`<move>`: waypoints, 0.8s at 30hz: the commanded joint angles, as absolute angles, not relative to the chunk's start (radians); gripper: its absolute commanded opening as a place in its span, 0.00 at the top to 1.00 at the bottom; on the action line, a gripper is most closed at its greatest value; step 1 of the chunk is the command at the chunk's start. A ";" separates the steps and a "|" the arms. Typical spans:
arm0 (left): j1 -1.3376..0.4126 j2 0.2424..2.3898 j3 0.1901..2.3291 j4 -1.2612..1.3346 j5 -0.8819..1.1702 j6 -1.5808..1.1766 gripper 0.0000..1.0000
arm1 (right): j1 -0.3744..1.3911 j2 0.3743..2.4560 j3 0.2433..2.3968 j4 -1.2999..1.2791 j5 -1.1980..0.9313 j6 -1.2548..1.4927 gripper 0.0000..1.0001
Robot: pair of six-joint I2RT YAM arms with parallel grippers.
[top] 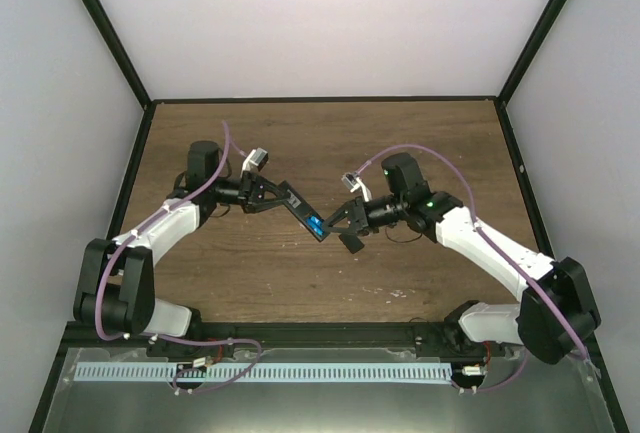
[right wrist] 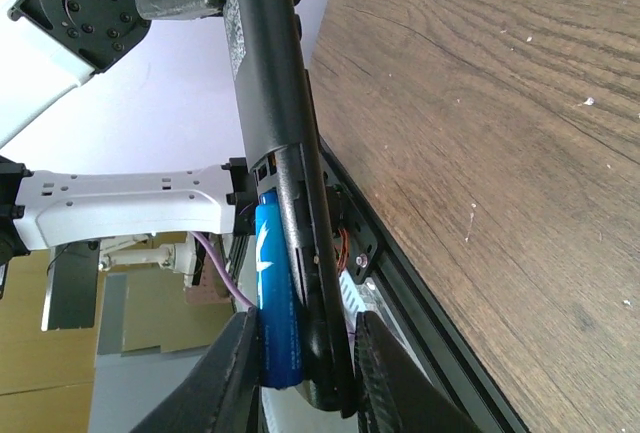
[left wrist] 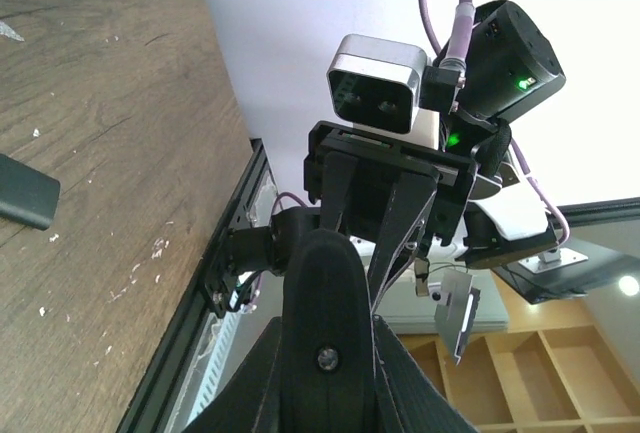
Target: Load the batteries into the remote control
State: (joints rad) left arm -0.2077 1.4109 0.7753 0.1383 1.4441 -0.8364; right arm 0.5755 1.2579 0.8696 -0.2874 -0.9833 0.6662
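Note:
The black remote control (top: 297,205) hangs in the air between both arms, above the table's middle. My left gripper (top: 268,193) is shut on its left end; in the left wrist view the remote (left wrist: 325,293) stands end-on between my fingers (left wrist: 420,393). A blue battery (top: 316,225) lies in the recess at the remote's right end. In the right wrist view the battery (right wrist: 277,293) sits along the remote (right wrist: 270,103). My right gripper (right wrist: 310,378) is closed round that end, one finger on the battery, the other at the remote's back. I see a second battery beside the first.
A flat black piece (left wrist: 22,191) lies on the wooden table (top: 420,143) in the left wrist view. White walls and a black frame (top: 300,328) enclose the table. The right arm's wrist camera (left wrist: 375,83) faces my left gripper closely.

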 commanded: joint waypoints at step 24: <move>-0.213 1.435 0.842 0.010 1.428 -0.710 1.00 | 0.575 1.256 0.957 -0.305 -1.020 0.622 0.80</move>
